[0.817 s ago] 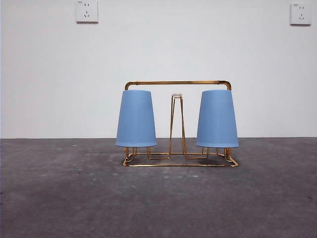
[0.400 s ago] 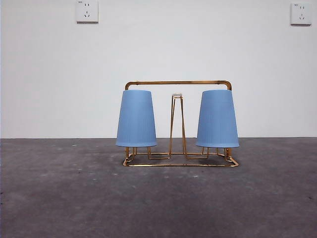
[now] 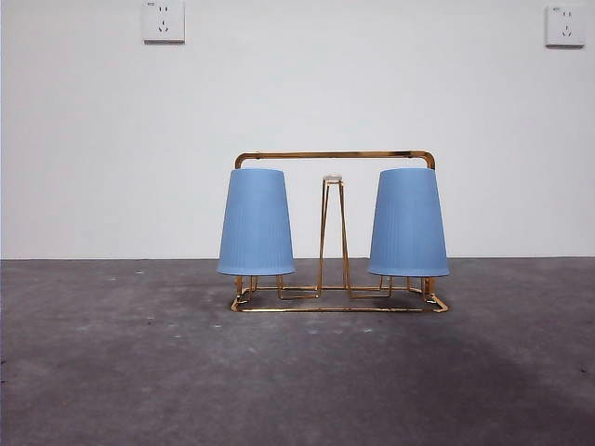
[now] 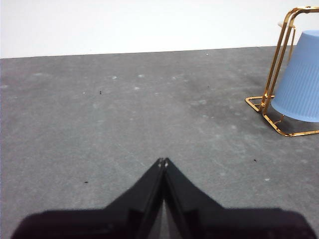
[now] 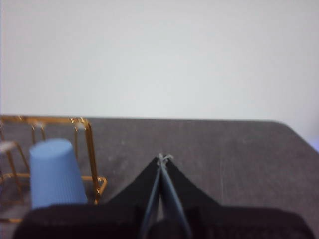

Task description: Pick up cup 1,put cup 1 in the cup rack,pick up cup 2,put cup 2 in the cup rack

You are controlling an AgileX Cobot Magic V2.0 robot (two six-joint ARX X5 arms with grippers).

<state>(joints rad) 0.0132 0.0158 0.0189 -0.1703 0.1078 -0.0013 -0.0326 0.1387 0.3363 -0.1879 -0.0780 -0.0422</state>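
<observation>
The gold wire cup rack [image 3: 333, 156] stands on the grey table in the front view. Two blue cups hang upside down on its pegs: one on the left [image 3: 256, 223] and one on the right [image 3: 407, 223]. My left gripper [image 4: 162, 161] is shut and empty, low over bare table, away from the rack [image 4: 277, 64] and its cup [image 4: 300, 79]. My right gripper [image 5: 164, 158] is shut and empty, apart from the rack [image 5: 89, 144] and the cup [image 5: 55, 172] on it. Neither gripper shows in the front view.
A white wall with two sockets [image 3: 163, 20] stands behind the table. Grey tabletop [image 3: 297, 381] lies in front of the rack and to both sides.
A faint shadow has spread over the table at the front right. The rack and both cups have not moved.
</observation>
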